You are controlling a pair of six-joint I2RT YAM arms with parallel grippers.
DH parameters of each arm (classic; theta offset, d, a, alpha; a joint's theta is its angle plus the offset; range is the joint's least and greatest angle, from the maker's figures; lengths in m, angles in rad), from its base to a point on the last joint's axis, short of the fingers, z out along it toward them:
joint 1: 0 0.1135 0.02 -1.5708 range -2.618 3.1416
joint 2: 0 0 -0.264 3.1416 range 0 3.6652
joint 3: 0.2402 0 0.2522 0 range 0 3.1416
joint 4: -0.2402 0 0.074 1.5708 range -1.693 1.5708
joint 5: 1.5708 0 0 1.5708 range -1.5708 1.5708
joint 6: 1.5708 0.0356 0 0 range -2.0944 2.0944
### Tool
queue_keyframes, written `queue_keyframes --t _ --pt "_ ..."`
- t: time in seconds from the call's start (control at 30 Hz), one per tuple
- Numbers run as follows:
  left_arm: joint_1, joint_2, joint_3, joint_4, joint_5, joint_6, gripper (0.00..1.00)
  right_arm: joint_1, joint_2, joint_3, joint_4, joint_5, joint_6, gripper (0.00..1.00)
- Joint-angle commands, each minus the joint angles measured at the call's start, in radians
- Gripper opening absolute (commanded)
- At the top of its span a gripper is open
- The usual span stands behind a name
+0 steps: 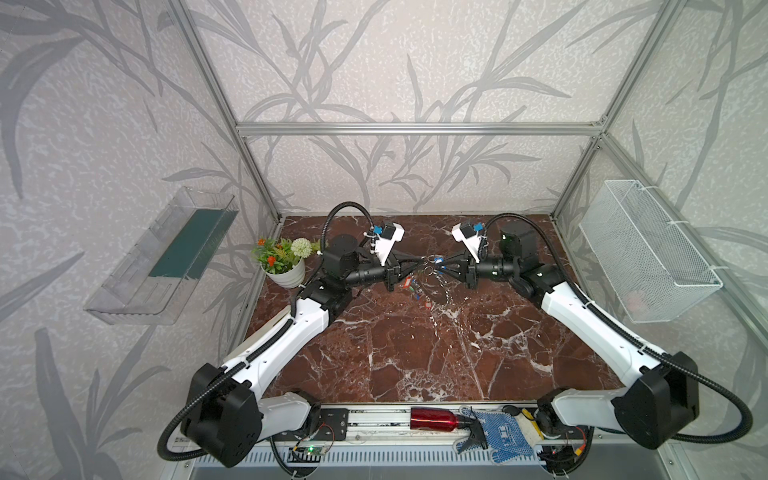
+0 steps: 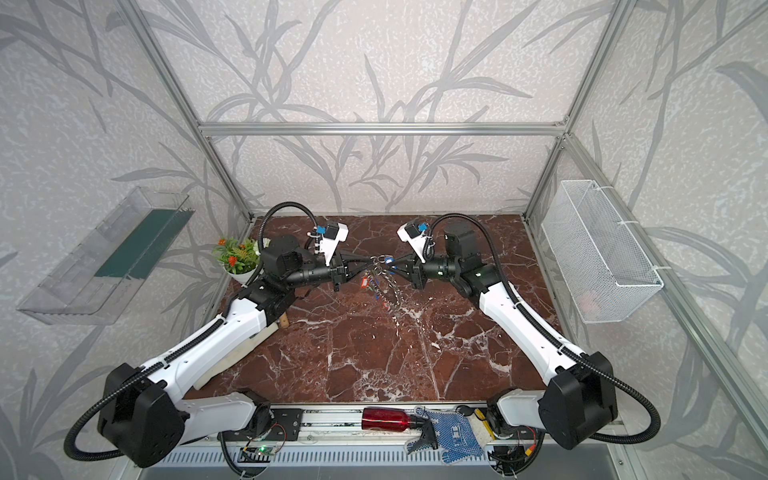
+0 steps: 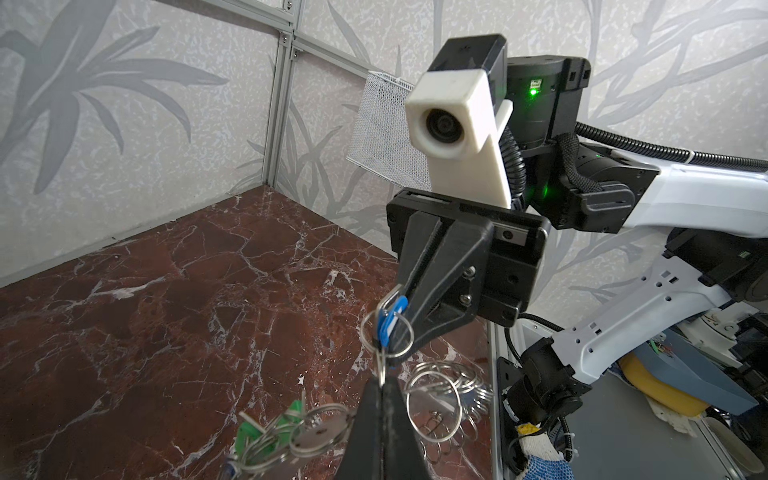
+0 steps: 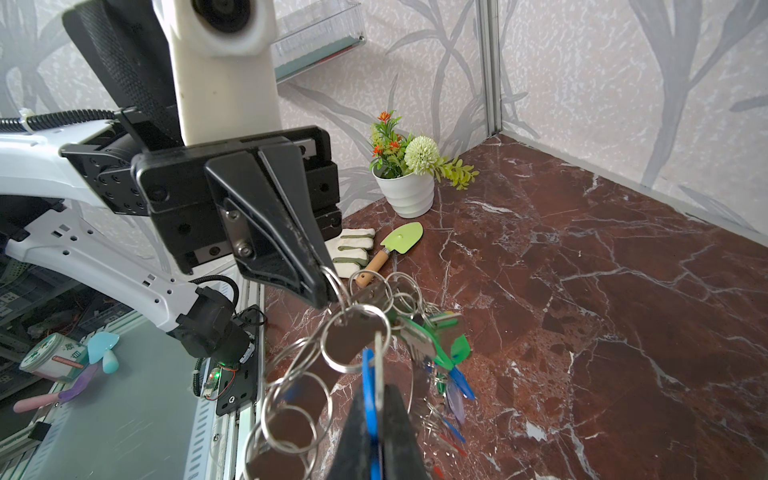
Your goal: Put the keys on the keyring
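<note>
Two robot arms meet tip to tip above a red-brown marble desk (image 1: 415, 353). The left end effector (image 1: 419, 262) is closed tight on a thin silver loop of the keyring (image 3: 465, 388), a bunch of linked silver rings that hangs between and below both tips. The right end effector (image 1: 444, 266) is clamped shut on a blue-tagged key (image 4: 367, 386), pressed right against the loop the left one holds. More keys (image 4: 453, 347) with green, blue and lilac plastic tags dangle from the rings just below the tips. A red tag (image 1: 407, 282) hangs below the left end effector.

Behind the left end effector, well apart, stand a white flower pot (image 4: 405, 195), a green trowel (image 4: 399, 241) and pale gloves (image 4: 351, 249). A white mesh basket (image 1: 648, 253) hangs on the wall far behind the right end effector.
</note>
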Motion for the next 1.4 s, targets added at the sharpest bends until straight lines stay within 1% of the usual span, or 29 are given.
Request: queue_keyframes --t 0.0,0.23,0.3,0.4,0.47,0.53,0.6,0.7,0.8,0.9,1.0,1.07,1.17,1.2,1.27,1.3,1.37 --pt "0.032 -0.064 0.034 0.039 -0.014 0.025 0.00 -0.033 -0.034 -0.010 -0.014 0.070 -0.001 0.09" --pt "0.032 -0.065 0.025 0.076 -0.011 0.008 0.00 -0.033 -0.032 -0.011 -0.005 0.058 0.002 0.16" --pt "0.032 -0.064 0.023 0.080 -0.012 0.007 0.00 -0.033 -0.033 -0.011 -0.002 0.053 0.002 0.16" --pt "0.032 -0.068 0.019 0.081 -0.014 0.010 0.00 -0.032 -0.031 -0.011 -0.001 0.048 0.004 0.11" --pt "0.032 -0.070 0.017 0.079 -0.012 0.012 0.00 -0.032 -0.031 -0.011 0.007 0.047 0.010 0.12" --pt "0.032 -0.074 0.014 0.078 -0.008 0.018 0.00 -0.033 -0.032 -0.010 0.021 0.044 0.022 0.16" --pt "0.032 -0.074 0.004 0.095 -0.005 0.018 0.00 -0.035 -0.034 -0.008 0.048 0.032 0.040 0.22" --pt "0.032 -0.076 -0.026 0.178 0.002 -0.014 0.00 -0.043 -0.034 -0.005 0.094 0.011 0.072 0.30" --pt "0.030 -0.069 -0.060 0.281 -0.014 -0.065 0.00 -0.045 -0.029 -0.004 0.110 0.004 0.087 0.32" --pt "0.029 -0.051 -0.097 0.412 -0.052 -0.136 0.00 -0.046 -0.028 -0.012 0.119 0.010 0.102 0.34" --pt "0.028 -0.027 -0.122 0.515 -0.084 -0.193 0.00 -0.053 -0.037 -0.034 0.144 0.027 0.125 0.38" --pt "0.029 -0.013 -0.122 0.523 -0.089 -0.205 0.00 -0.062 -0.046 -0.047 0.154 0.049 0.137 0.45" --pt "0.029 -0.005 -0.110 0.477 -0.092 -0.190 0.00 -0.078 -0.062 -0.067 0.172 0.103 0.159 0.54" --pt "0.029 -0.005 -0.109 0.458 -0.099 -0.182 0.00 -0.084 -0.071 -0.084 0.189 0.130 0.174 0.60" --pt "0.029 -0.004 -0.102 0.412 -0.118 -0.167 0.00 -0.100 -0.089 -0.117 0.219 0.206 0.210 0.76" --pt "0.029 -0.005 -0.097 0.381 -0.129 -0.156 0.00 -0.116 -0.100 -0.138 0.240 0.232 0.235 0.82" --pt "0.029 0.001 -0.087 0.341 -0.137 -0.147 0.00 -0.155 -0.114 -0.178 0.287 0.255 0.302 0.88"
